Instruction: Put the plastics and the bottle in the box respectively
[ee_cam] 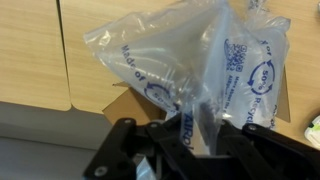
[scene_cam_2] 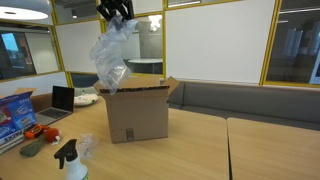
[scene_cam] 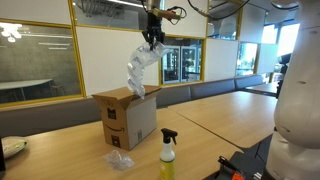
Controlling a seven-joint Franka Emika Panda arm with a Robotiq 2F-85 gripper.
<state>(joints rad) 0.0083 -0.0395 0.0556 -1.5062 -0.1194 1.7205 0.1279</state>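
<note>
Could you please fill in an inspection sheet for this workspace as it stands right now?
Surface: wooden table, light tops pushed together.
Job's things: cardboard box, flaps open; air-pillow plastic hanging over the opening; second plastic and spray bottle on the table in front of the box, bottle upright.
Clutter: laptop and blue packet beside the box.
Pincer: pincer shut on the air-pillow plastic.
Cables: black ones along the robot arm.
Surroundings: yellow-framed glass partitions, dark bench behind the table.
</note>
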